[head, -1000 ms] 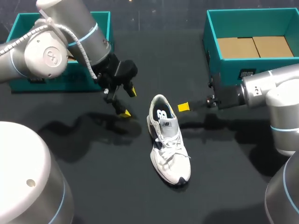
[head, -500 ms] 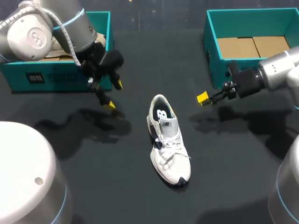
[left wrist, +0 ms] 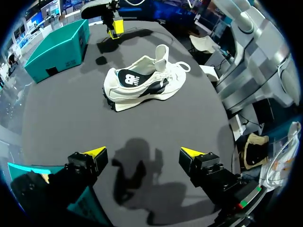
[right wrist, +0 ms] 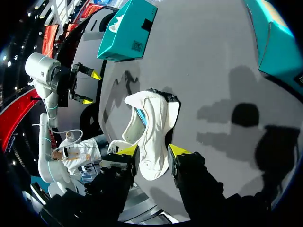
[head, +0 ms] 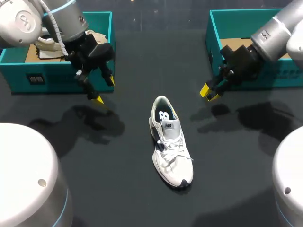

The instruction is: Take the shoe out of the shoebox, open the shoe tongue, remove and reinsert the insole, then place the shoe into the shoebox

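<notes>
A white sneaker (head: pixel 170 144) with dark side trim lies on the black table (head: pixel 142 56), heel toward the back, tongue raised. In the left wrist view the sneaker (left wrist: pixel 142 85) lies well ahead of my open left gripper (left wrist: pixel 143 154). From above, the left gripper (head: pixel 104 90) hangs in front of the left teal shoebox (head: pixel 52 78), nothing between its fingers. My right gripper (head: pixel 208 92) hovers before the right teal shoebox (head: pixel 215 42), fingers narrowly apart and empty. The right gripper (right wrist: pixel 154 151) looks down toward the sneaker (right wrist: pixel 151 123), clear of it.
The right shoebox shows a bare cardboard floor (head: pixel 258 47). The left shoebox holds a pale object (head: pixel 47 42), partly hidden by my left arm. Bare table surrounds the sneaker on all sides.
Both arms have drawn back from the sneaker toward their boxes, left gripper up-left, right gripper up-right. The right fingers stand slightly closer together. The sneaker has not moved.
</notes>
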Tool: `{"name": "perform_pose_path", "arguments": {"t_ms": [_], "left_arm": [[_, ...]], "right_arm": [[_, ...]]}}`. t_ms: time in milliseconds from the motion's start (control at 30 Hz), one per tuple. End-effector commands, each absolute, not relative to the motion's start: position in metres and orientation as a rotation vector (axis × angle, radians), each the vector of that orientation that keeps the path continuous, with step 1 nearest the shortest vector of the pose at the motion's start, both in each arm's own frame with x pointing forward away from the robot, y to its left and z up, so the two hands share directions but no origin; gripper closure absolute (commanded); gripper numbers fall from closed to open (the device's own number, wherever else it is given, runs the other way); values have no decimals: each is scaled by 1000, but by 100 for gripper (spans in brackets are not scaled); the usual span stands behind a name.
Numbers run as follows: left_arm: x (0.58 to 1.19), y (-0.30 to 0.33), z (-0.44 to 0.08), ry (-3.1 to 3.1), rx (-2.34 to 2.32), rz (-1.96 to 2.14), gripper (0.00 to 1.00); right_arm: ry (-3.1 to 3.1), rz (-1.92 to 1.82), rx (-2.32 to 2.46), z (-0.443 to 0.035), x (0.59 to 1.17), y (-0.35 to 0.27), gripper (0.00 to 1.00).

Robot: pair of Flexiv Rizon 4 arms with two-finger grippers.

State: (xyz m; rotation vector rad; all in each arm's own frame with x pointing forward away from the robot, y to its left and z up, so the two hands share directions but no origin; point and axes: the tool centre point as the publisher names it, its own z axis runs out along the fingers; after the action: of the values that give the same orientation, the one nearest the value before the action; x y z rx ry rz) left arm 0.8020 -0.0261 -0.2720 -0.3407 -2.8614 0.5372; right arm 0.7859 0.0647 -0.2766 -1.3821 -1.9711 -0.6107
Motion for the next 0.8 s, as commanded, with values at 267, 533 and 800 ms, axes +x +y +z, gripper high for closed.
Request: {"name": "perform_pose_path", "arguments": {"t_ms": [267,533,800], "left_arm": [[823,15,-248,-2789,-471,547,0],[825,20,-245,-2776,-501,539,0],[825,20,-245,-2776,-501,539,0]], "right_arm": [[-2144,-387,-1620,-257,769,89,100],[-2277,-285,-1816,-250,761,103,100],[-2277,-285,-1816,-250,761,103,100]]}}
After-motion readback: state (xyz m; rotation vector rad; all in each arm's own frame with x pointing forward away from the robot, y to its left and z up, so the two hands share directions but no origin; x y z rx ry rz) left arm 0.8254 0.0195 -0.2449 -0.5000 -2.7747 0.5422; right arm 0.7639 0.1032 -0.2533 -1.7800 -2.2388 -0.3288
